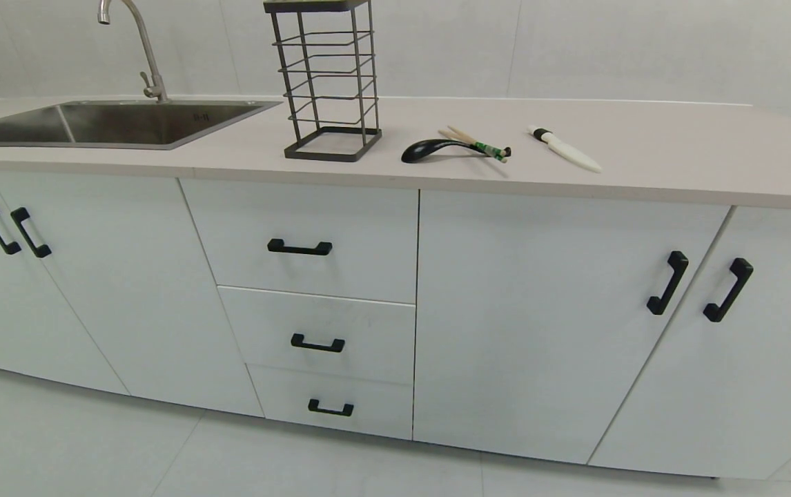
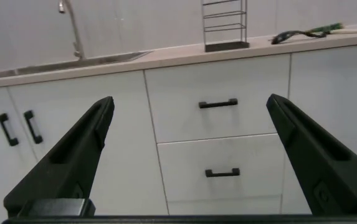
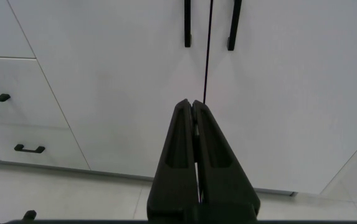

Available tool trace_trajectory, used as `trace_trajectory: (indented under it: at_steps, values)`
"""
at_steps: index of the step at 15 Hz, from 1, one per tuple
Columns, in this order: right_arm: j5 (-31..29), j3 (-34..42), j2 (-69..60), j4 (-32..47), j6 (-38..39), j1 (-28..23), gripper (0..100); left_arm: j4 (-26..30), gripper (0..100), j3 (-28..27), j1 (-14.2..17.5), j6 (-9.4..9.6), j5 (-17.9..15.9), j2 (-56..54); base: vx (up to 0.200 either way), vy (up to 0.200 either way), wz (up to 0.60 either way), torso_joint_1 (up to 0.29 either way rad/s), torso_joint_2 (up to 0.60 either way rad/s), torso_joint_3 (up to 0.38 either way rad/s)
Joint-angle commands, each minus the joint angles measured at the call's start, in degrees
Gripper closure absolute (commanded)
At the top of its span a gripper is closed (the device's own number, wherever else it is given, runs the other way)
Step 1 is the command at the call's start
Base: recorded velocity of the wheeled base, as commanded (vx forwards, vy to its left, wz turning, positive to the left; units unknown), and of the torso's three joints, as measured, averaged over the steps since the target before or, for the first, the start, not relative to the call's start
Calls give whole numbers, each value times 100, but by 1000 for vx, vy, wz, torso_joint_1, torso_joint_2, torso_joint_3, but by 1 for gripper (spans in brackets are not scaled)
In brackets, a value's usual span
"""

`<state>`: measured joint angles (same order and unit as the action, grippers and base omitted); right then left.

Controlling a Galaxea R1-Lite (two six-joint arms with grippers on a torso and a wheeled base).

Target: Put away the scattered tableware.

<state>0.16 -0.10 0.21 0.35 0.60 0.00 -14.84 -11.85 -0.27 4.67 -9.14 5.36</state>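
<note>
I see the scattered pieces on the tabletop (image 1: 678, 148), to the right of the tall wire rack (image 1: 330, 83). A black spoon (image 1: 430, 148) lies nearest the rack. A pair of chopsticks (image 1: 476, 143) lies across its handle. A white knife (image 1: 568, 149) sits a little apart on their right, its tip angled toward the front edge. The sink (image 1: 112, 123) and faucet (image 1: 134, 38) sit well to the left of the rack. My left gripper (image 2: 190, 102) hangs low before the drawers (image 2: 218, 124), its fingers (image 2: 78, 149) spread wide. My right gripper (image 3: 192, 104) faces the cabinet doors (image 3: 278, 93), with its fingers pressed together.
</note>
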Motion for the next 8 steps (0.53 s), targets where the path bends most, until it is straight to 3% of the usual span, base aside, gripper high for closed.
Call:
trace_trajectory:
  at_steps: [1, 3, 4, 5, 6, 7, 8]
  values:
    - [2, 1, 6, 0, 2, 0, 100, 33, 0, -125, 36, 8, -483, 1028, 0, 0, 0, 0, 0, 0]
    - [2, 1, 6, 0, 2, 0, 100, 25, 0, -133, -17, 104, -808, 1705, 0, 0, 0, 0, 0, 0]
    - [2, 1, 6, 0, 2, 0, 100, 25, 0, -142, -52, 456, -1116, 2206, 0, 0, 0, 0, 0, 0]
    - [2, 1, 6, 0, 2, 0, 100, 16, 0, -186, -87, 1071, -1485, 2909, 0, 0, 0, 0, 0, 0]
    - [2, 1, 6, 0, 2, 0, 100, 16, 0, -213, -158, 1449, -1643, 3252, 0, 0, 0, 0, 0, 0]
    - [2, 1, 6, 0, 2, 0, 100, 7, 0, -213, -544, 2284, -1854, 3981, 0, 0, 0, 0, 0, 0]
    - [2, 1, 6, 0, 2, 0, 100, -81, 0, -133, -975, 2820, -1828, 4596, 0, 0, 0, 0, 0, 0]
